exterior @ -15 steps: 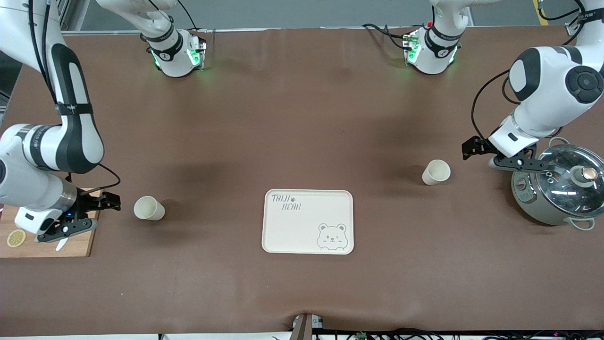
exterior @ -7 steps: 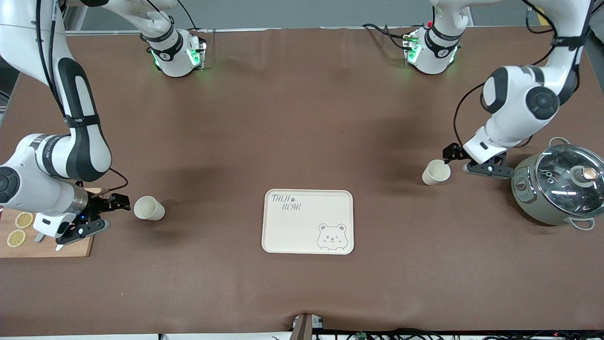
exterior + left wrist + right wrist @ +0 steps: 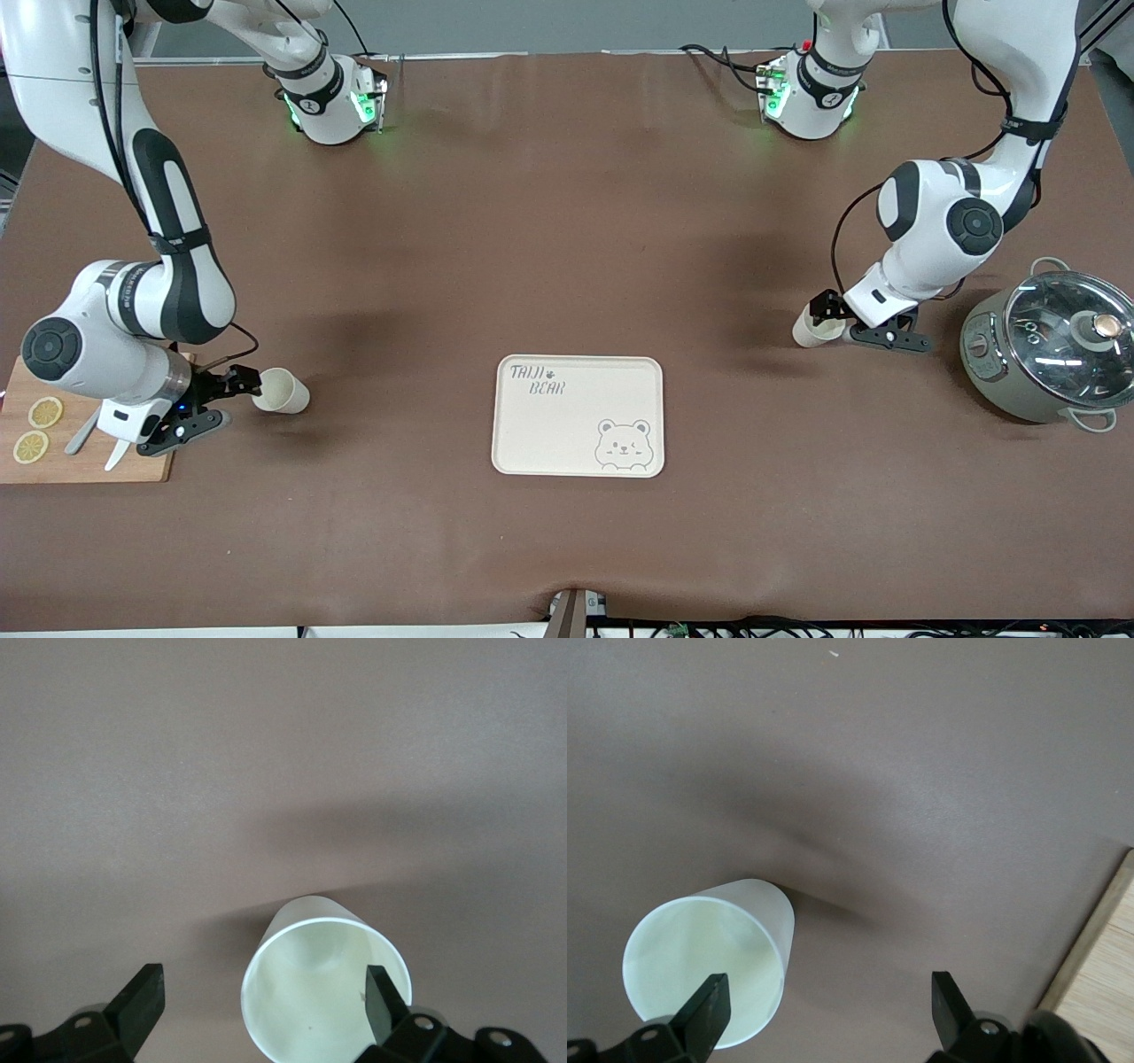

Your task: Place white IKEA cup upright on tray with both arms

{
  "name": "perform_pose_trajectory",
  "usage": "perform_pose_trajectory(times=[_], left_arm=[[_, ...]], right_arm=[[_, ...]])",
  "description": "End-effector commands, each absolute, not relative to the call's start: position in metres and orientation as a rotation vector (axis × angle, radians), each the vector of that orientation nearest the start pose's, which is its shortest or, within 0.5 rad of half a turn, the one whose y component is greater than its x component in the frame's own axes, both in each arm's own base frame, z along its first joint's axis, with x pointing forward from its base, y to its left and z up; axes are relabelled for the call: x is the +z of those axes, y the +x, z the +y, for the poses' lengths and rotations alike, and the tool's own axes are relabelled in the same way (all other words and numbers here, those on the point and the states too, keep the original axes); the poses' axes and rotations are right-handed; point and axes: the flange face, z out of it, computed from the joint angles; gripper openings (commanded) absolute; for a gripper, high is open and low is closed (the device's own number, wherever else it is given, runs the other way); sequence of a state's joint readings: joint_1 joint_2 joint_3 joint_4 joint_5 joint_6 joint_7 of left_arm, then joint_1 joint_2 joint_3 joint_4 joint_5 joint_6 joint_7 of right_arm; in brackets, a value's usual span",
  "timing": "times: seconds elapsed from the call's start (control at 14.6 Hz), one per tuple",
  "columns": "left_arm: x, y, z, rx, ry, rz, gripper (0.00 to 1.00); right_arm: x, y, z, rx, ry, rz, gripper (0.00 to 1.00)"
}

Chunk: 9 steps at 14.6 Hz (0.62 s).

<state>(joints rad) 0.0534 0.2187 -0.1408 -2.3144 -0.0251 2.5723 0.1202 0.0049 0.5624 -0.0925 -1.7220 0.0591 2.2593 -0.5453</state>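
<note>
Cups [image 3: 282,391] stand upright (one per arm); centre each rim between your spread jaws before closing.

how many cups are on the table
2. One cup stands upright toward the right arm's end of the table, beside the cutting board. The other cup stands upright toward the left arm's end, near the pot. None seems hidden.

Brown-covered table [image 3: 567,221], evenly lit

Both arms reach low over the table, left gripper [image 3: 858,321] and right gripper [image 3: 213,403] with jaws spread.
</note>
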Motion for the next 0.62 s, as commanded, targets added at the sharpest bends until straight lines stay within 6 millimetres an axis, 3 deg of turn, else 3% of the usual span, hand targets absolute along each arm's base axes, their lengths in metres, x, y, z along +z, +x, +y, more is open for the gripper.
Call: perform_pose_trajectory(times=[0.0, 0.55], left_arm=[[0.256, 0.526, -0.034, -0.084, -3.172, 0.285, 1.0], [0.231, 0.516, -0.028, -0.073, -3.177, 0.262, 1.0]], right_arm=[[0.258, 0.663, -0.046, 0.013, -3.044, -0.698, 1.0], [0.239, 0.661, -0.038, 0.031, -3.036, -0.713, 1.0]])
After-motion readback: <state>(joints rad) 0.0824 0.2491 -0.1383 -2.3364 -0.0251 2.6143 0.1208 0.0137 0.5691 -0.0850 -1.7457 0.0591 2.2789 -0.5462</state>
